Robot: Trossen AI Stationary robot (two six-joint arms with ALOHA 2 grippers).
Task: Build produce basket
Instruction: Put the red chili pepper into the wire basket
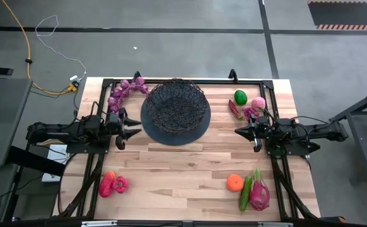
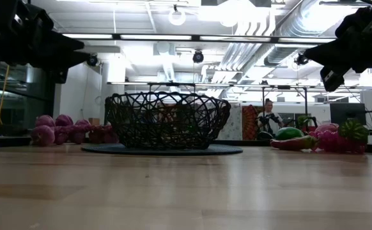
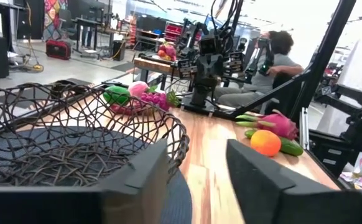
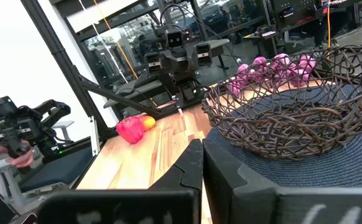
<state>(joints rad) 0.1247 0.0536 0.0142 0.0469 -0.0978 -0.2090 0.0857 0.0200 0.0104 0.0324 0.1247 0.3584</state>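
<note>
The black wire basket (image 1: 174,108) sits on a dark round mat at the table's far middle. It also shows in the low view (image 2: 167,120). A string of purple onions lies to its left. A green fruit (image 1: 240,96), a pink fruit (image 1: 258,103) and a red piece lie to its right. Red peppers (image 1: 112,184) rest near the near-left corner. An orange (image 1: 234,182), a cucumber (image 1: 245,193) and a dragon fruit (image 1: 259,193) rest near the near-right corner. My left gripper (image 1: 133,128) (image 3: 196,152) hovers open beside the basket's left side. My right gripper (image 1: 237,131) (image 4: 203,149) hovers shut to its right.
The dark mat (image 1: 152,129) reaches out past the basket's rim. A black frame rail (image 1: 171,81) runs along the far edge. Bare wood lies between the two grippers and across the near middle. A person sits in the room beyond the table (image 2: 267,115).
</note>
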